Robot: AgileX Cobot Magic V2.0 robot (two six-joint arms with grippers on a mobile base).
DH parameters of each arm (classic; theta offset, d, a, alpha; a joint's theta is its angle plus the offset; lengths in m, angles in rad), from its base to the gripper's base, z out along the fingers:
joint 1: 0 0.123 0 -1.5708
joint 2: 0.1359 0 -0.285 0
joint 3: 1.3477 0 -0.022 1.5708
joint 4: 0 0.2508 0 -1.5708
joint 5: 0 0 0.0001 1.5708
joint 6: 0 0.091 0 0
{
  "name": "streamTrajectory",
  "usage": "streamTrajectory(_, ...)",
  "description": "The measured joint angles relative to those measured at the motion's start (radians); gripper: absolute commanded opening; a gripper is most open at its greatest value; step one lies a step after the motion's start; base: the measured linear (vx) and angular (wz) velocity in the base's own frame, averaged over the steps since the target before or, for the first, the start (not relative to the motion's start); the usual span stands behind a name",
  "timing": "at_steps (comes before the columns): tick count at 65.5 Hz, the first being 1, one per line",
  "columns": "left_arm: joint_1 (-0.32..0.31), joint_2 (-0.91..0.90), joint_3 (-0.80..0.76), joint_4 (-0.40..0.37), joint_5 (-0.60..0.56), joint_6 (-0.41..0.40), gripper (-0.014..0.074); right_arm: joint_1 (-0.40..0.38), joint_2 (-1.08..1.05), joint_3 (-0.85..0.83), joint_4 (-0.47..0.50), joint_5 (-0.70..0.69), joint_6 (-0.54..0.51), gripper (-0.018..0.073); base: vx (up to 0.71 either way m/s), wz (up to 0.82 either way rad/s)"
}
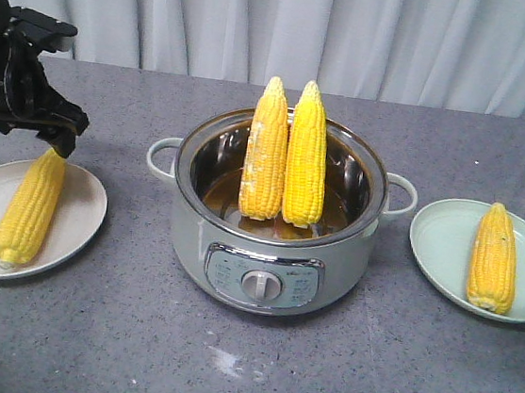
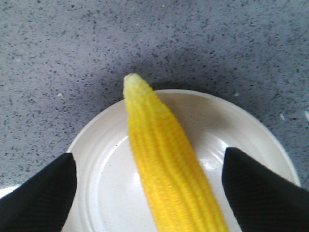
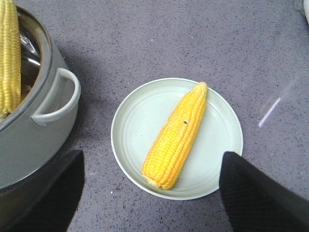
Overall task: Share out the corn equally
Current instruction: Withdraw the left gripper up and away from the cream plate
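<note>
We are holding our left gripper [image 1: 61, 142] left of the pot [image 1: 192, 236], jaws spread; our right gripper [image 3: 152, 159], right of it, likewise.

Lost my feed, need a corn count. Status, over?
Left gripper open over left cob, white plate. Right gripper open above right cob, green plate. Two cobs upright in pot. Nothing blocking.

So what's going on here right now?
The left end effector hangs open over the tip end of the first cob, which lies on the white plate. The right end effector is open above the green plate, which holds a second cob. Two more cobs stand upright in the pot, not yet shared out.
</note>
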Motion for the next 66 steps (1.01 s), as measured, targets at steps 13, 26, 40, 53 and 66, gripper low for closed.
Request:
streamTrajectory(13,0.0,-0.068,0.0,-0.04,-0.029,-0.002,0.0591,0.0,0.0,0.0,0.001,0.0,0.0,0.0562,0.0,0.0)
streamTrajectory(26,0.0,-0.18,0.0,-0.04,-0.051,-0.029,0.0591,0.0,0.0,0.0,0.001,0.0,0.0,0.0562,0.0,0.0)
streamTrajectory(40,0.0,-0.295,0.0,-0.059,-0.074,-0.049,0.0591,0.0,0.0,0.0,0.001,0.0,0.0,0.0562,0.0,0.0)
streamTrajectory(53,0.0,-0.444,0.108,-0.069,-0.145,-0.063,0.059,0.0,0.0,0.0,0.009,0.0,0.0,0.0562,0.0,0.0)
streamTrajectory(66,0.0,-0.638,0.395,-0.069,-0.3,-0.112,0.059,0.0,0.0,0.0,0.01,0.0,0.0,0.0562,0.0,0.0)
